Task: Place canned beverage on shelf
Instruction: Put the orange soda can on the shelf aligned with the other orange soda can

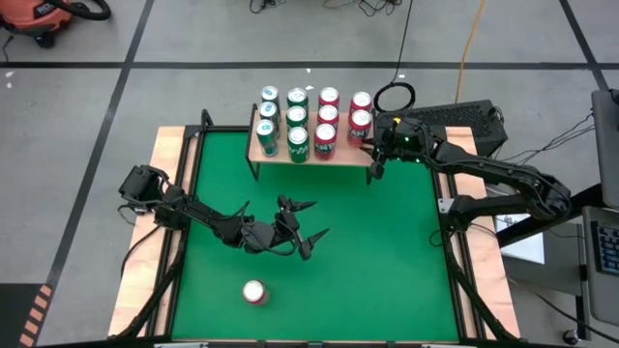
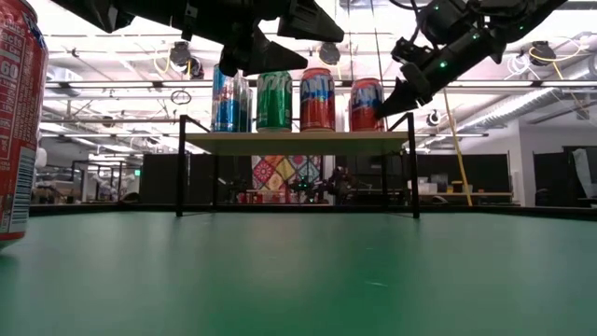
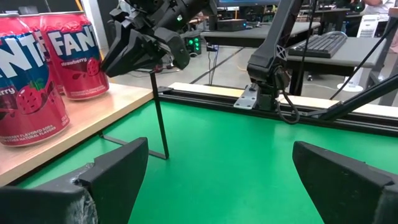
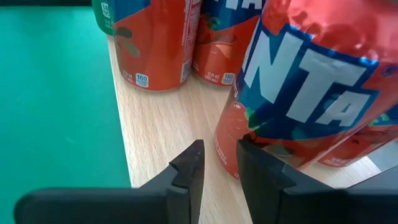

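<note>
Near edge, at 6 o'clock on the green table (image 1: 387,261): you had one red can (image 1: 254,292) standing alone, a smooth cylinder with a silver lid. Toward the centre, your left gripper (image 1: 308,230) hung above the felt-like surface with its two dark wedge fingers (image 3: 118,168) spread wide, holding nothing. At 12 o'clock stood the shelf (image 1: 340,154), a pale wooden plank on thin black metal legs. On it you had eleven cans: three blue-and-silver (image 1: 267,136) in the leftmost column, three green (image 1: 298,143) beside them, three red (image 1: 326,138) next, and two red (image 1: 360,123) in the rightmost. At the shelf's right end, your right gripper (image 4: 217,163) sat with its fingers nearly pressed together, gripping nothing, just beside a glossy red can (image 4: 311,81) over the bare plank.
</note>
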Robot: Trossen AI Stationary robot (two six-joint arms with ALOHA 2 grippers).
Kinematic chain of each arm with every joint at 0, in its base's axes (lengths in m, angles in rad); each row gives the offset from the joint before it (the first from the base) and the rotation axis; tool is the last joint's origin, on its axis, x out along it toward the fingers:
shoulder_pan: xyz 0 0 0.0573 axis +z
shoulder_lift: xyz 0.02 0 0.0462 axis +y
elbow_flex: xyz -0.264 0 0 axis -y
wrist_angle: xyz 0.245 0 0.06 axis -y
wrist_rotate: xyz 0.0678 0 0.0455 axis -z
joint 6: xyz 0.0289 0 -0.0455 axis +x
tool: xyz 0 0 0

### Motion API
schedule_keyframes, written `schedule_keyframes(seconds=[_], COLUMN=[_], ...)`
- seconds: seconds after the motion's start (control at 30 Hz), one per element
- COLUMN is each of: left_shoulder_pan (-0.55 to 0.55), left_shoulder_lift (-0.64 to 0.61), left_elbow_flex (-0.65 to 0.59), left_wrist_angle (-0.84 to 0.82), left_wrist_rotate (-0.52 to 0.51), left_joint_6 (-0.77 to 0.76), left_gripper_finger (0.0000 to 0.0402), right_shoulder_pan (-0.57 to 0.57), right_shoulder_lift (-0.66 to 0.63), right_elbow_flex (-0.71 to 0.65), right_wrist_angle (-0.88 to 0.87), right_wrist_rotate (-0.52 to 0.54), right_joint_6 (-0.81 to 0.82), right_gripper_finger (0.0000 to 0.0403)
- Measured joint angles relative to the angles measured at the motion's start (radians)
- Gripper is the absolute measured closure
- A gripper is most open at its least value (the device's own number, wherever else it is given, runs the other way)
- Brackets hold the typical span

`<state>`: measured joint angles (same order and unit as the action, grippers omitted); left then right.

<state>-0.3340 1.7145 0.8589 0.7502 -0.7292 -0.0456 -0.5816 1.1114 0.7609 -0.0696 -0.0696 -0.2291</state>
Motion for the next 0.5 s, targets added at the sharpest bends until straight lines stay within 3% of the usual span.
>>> schedule_keyframes(seconds=[0.5], left_shoulder_pan=[-0.002], left_shoulder_lift=[0.0], left_elbow_flex=[0.0], left_wrist_angle=[0.0], left_wrist_rotate=[0.0], left_joint_6=[-0.001], left_gripper_finger=[0.0007], right_shoulder_pan=[0.0], right_shoulder_lift=[0.0], right_elbow_flex=[0.0], right_wrist_angle=[0.036], right_wrist_rotate=[0.045], right_joint_6=[-0.007], right_gripper_finger=[0.0316])
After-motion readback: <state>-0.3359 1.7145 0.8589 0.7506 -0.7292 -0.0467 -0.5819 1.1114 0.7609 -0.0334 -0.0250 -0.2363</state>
